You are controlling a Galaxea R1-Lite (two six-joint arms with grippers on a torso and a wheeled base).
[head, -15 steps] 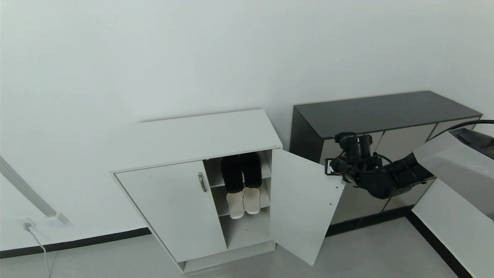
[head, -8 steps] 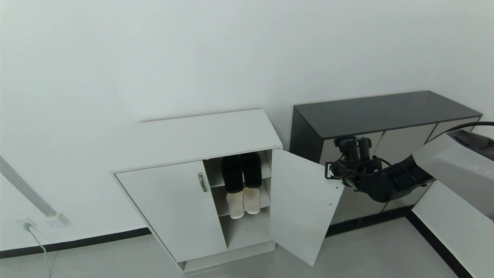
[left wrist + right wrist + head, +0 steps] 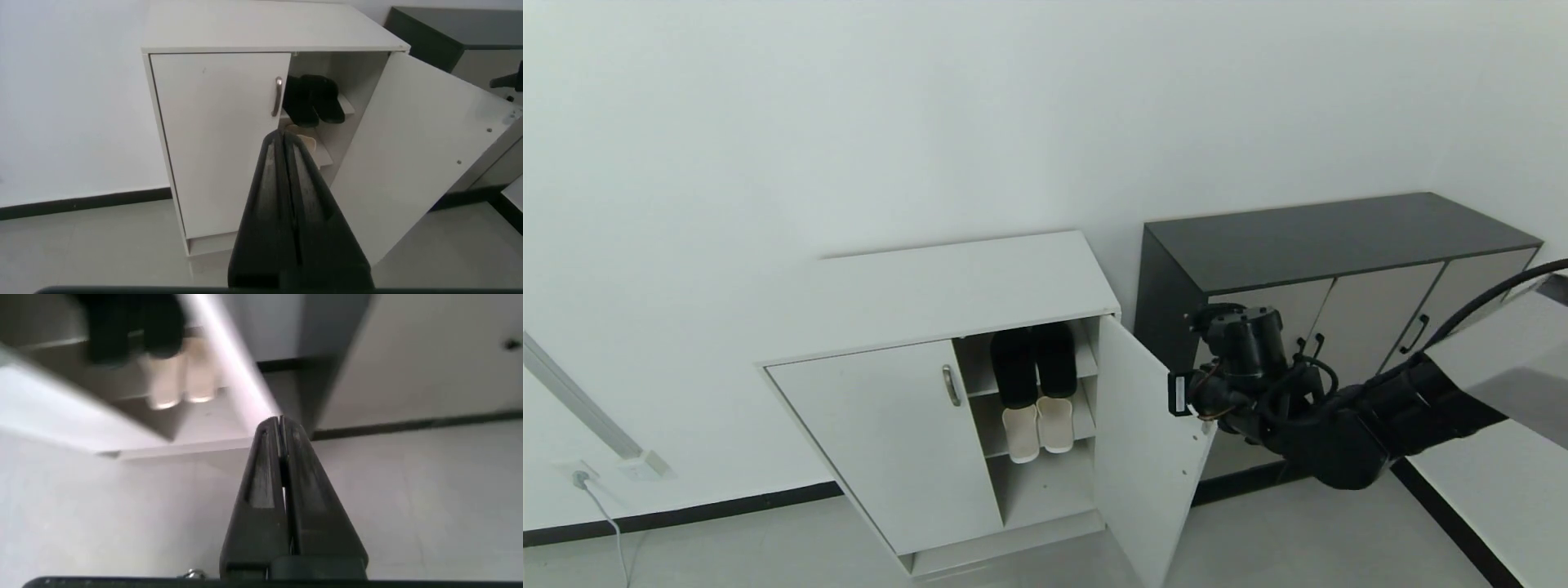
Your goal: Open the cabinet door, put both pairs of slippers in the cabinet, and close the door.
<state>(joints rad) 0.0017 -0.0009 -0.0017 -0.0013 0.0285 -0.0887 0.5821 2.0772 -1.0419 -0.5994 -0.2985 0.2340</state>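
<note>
The white cabinet [image 3: 947, 286] has its left door [image 3: 890, 441] closed and its right door [image 3: 1152, 441] standing partly open. Black slippers [image 3: 1033, 359] lie on the upper shelf, white slippers [image 3: 1037, 429] on the shelf below. My right gripper [image 3: 1181, 394] is at the outer face of the open door, near its free edge. In the right wrist view that gripper [image 3: 282, 425] is shut on nothing, with the white slippers [image 3: 176, 376] beyond it. My left gripper [image 3: 282, 140] is shut, held in front of the cabinet below the left door's handle [image 3: 278, 96], apart from it.
A dark-topped sideboard [image 3: 1339, 237] stands against the wall just right of the cabinet. A white wall [image 3: 1486, 465] runs along the right edge. A wall socket with a cable [image 3: 580, 475] sits low at the far left. Grey floor lies in front.
My right arm has moved left and down, and the open right door has swung inward with it, toward the cabinet. The slippers and left door are unchanged.
</note>
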